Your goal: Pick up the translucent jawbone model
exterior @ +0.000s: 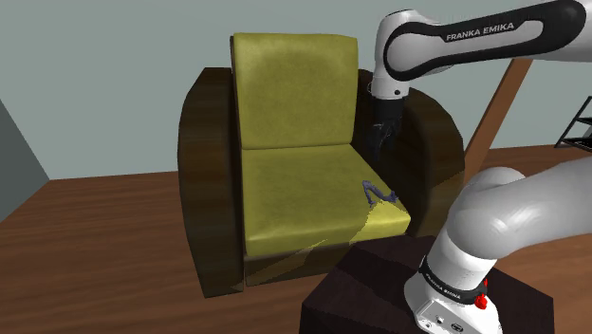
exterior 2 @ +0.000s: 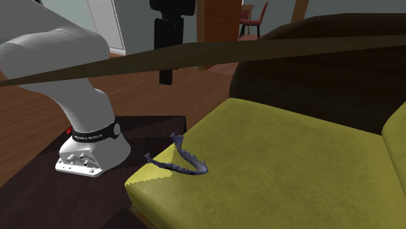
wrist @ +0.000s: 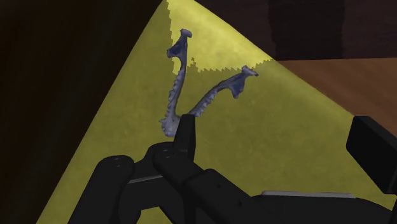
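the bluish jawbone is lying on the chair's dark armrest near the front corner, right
No, the resting place is wrong. The jawbone is lying on the chair's yellow-green seat cushion near the front corner. The second exterior view shows it.

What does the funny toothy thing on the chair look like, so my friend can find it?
Look at the big armchair with dark brown sides and a yellow-green seat cushion. Near the cushion's front corner, close to the robot's stand, lies the jawbone. It is a thin bluish-purple V with tiny teeth, the only small thing on the seat.
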### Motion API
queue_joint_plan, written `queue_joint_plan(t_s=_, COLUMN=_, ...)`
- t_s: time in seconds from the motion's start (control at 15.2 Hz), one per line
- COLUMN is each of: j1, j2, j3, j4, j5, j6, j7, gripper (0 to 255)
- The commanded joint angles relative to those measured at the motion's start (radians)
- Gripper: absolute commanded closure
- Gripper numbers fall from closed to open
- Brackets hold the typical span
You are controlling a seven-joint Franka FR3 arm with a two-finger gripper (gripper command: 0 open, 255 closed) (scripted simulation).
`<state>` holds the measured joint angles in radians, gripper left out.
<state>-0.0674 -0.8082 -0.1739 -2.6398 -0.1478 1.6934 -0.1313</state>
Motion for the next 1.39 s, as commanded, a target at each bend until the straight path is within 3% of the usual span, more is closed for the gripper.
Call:
queue_joint_plan(t_s=0.0, j1=-0.025, j2=0.014, j3=-0.054, j4=-0.045, j5=-0.021, j6=0.064, j7=-0.034, gripper=0)
queue_joint_plan(t_s=0.66, j1=-0.105, j2=0.223, j3=-0.315, j4=-0.176, j5=-0.075, j6=0.400, j7=-0.202, gripper=0)
queue_joint_plan(t_s=1.25, j1=-0.089, j2=0.324, j3=-0.354, j4=-0.222, j5=-0.076, j6=0.546, j7=-0.221, gripper=0)
queue_joint_plan(t_s=1.32, j1=-0.090, j2=0.323, j3=-0.355, j4=-0.224, j5=-0.078, j6=0.547, j7=-0.222, gripper=255)
